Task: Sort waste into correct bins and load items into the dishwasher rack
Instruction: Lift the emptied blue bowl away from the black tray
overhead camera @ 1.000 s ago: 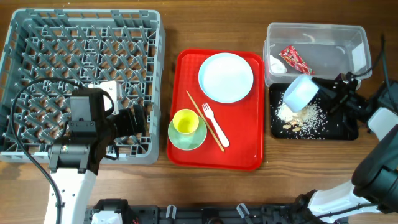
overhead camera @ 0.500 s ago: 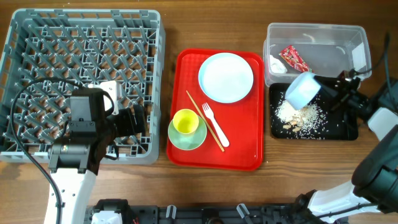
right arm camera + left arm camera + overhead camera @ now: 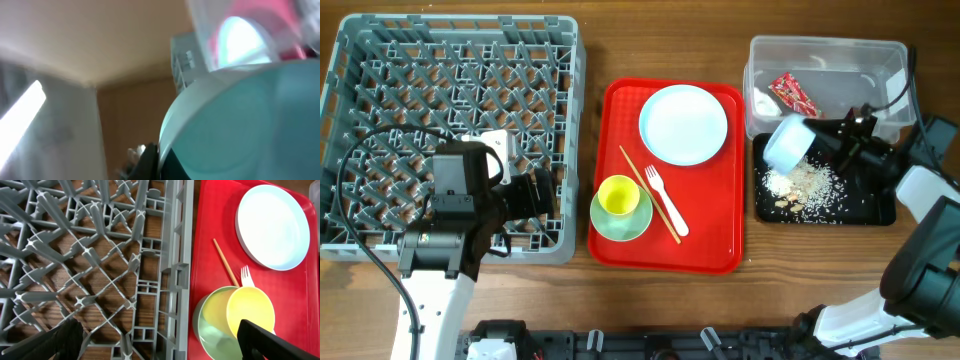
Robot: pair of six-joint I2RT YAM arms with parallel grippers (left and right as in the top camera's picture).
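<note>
Guess is the right pincer (image 3: 825,142), clamped on the pale blue round bowl (image 3: 786,145), holds it tilted so loose beige rice-like crumbs (image 3: 802,185) land in the shallow black rectangular tray (image 3: 870,208) just below it; left pincer (image 3: 535,190) hangs wide open over the grey pegged plastic rack (image 3: 380,60).

Free along the bare wood between the dishwasher rack (image 3: 450,60) and the red tray (image 3: 720,255). Crowded on its left and middle by yellow cup (image 3: 618,195) on saucer (image 3: 620,233), stick (image 3: 635,172), fork (image 3: 667,203) and plate (image 3: 683,124); open in the lower right corner. Blocked over the left part of the black tray (image 3: 870,207) by the tilted bowl (image 3: 787,143) clamped in the right gripper (image 3: 823,140). Taken over the rack's near right by the left gripper (image 3: 542,192), jaws wide apart.
</note>
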